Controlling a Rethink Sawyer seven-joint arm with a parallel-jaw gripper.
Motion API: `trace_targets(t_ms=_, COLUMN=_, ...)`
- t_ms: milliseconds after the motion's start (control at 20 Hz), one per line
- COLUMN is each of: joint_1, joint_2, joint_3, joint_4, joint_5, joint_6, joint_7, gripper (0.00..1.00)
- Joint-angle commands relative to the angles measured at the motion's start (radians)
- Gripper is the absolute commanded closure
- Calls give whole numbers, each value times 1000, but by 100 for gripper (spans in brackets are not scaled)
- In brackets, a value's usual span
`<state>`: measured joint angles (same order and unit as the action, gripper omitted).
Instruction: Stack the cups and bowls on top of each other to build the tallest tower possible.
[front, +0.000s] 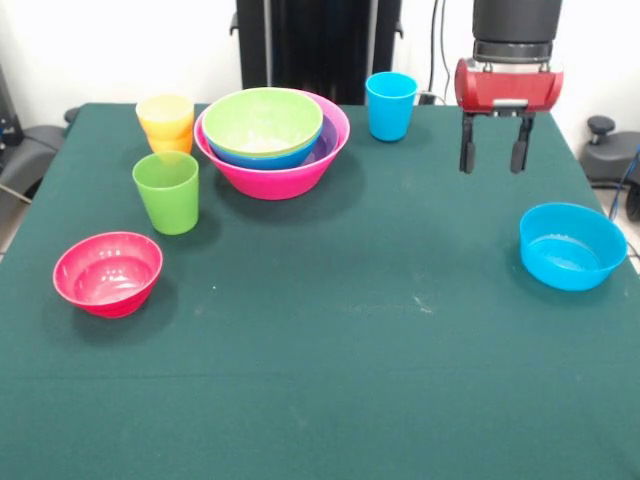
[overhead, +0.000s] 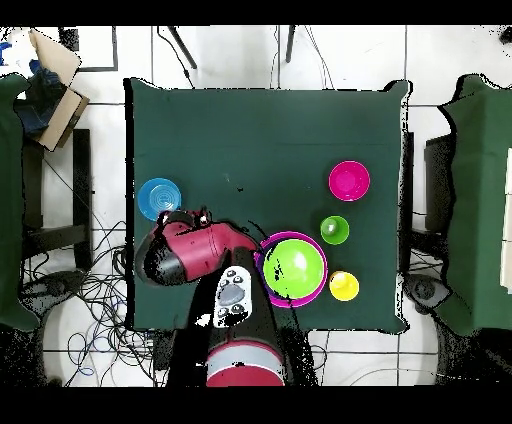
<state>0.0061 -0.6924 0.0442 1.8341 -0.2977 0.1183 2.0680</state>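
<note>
We see the gripper (front: 494, 144) hanging released above bare tabletop (front: 350, 350). The arm hides the blue cup (front: 391, 105) overhead. Glossy nested bowls (front: 272, 140) conceal their lower members.

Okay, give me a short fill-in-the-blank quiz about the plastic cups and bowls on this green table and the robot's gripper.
1. The glossy light green plastic bowl sits nested on top inside the large ____ plastic bowl.
2. The yellow plastic cup sits in the ____ cup.
3. The gripper hangs with its fingers ____, holding nothing.
4. The small light blue plastic bowl stands alone, nearest the ____.

Missing words: pink; orange; open; gripper
</note>
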Motion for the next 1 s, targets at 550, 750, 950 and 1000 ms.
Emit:
trace_targets(t_ms=550, joint_1=318, joint_2=131, joint_3=-133, joint_4=-116, joint_5=-68, joint_6=23, joint_7=104, gripper=0)
trace_targets(t_ms=750, joint_1=354, joint_2=159, joint_3=-150, joint_4=-150, joint_5=-29, joint_6=20, joint_7=122, gripper=0)
trace_targets(t_ms=950, joint_1=303, joint_2=194, joint_3=-110, joint_4=-142, joint_5=-11, joint_6=-54, joint_7=131, gripper=0)
trace_targets(t_ms=1000, joint_1=284, joint_2=204, joint_3=-96, joint_4=-136, joint_5=-8, joint_6=-73, joint_7=134, gripper=0)
